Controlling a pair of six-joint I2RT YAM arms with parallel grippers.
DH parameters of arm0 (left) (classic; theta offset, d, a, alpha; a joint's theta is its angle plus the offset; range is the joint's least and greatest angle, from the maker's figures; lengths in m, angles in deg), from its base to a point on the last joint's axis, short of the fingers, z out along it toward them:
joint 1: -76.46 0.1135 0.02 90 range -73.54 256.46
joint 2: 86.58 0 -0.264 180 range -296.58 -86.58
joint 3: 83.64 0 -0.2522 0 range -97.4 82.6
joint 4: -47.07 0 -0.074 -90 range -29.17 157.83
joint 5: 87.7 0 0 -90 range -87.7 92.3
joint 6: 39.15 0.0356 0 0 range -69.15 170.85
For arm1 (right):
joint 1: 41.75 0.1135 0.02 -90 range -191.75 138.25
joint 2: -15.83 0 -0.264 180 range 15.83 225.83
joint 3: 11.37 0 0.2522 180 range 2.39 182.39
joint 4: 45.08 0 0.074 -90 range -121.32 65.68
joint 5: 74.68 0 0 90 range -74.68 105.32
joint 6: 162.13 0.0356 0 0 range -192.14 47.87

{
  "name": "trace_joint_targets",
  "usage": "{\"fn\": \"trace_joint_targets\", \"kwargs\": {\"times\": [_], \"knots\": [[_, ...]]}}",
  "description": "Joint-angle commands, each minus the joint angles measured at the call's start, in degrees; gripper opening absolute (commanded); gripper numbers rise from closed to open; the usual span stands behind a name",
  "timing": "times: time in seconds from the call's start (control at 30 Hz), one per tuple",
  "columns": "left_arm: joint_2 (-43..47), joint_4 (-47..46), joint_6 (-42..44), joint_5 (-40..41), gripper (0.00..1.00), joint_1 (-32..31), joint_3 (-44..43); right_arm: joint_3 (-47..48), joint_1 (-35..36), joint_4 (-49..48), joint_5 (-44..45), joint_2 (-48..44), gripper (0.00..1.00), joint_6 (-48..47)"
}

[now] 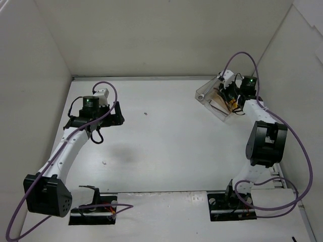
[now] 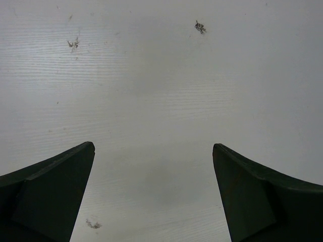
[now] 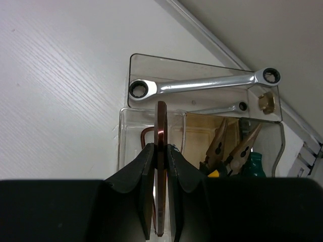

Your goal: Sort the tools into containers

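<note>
The clear, smoky container [image 1: 211, 96] stands at the back right of the table. In the right wrist view its near wall [image 3: 122, 135] is just ahead of my right gripper [image 3: 160, 148], which is shut on a thin, dark, brownish hex key [image 3: 161, 121] held upright over the box. A silver wrench [image 3: 202, 84] lies across the far rim, and a second, smaller wrench [image 3: 222, 108] lies below it. Inside lean the yellow-handled pliers [image 3: 229, 148] and a green-handled screwdriver [image 3: 256, 164]. My left gripper [image 2: 153, 146] hangs open over bare table at the left [image 1: 113, 113].
White walls close in the table at the back and on both sides; the container is near the back right corner. Purple cables [image 1: 295, 146] loop around both arms. A small brass fitting [image 3: 266, 102] sits at the box's far corner. Small dark specks [image 2: 200, 26] mark the tabletop.
</note>
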Motion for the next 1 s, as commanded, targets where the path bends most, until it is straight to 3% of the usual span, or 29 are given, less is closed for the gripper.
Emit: {"fn": "trace_joint_targets", "kwargs": {"times": [0.0, 0.43, 0.97], "knots": [[-0.1, -2.4, 0.3, -1.0, 1.00, 0.4, -0.8, 1.6, -0.5, -3.9, -1.8, -0.2, 0.00, -2.5], [-1.1, -3.0, 0.2, -1.9, 1.00, 0.4, -0.7, 0.5, -0.4, -3.5, 1.0, 0.8, 0.00, -9.1], [-2.0, -2.7, 0.3, -2.2, 1.00, 0.4, -1.3, 0.3, -0.4, -3.3, -0.2, 5.6, 0.05, -9.4]]}}
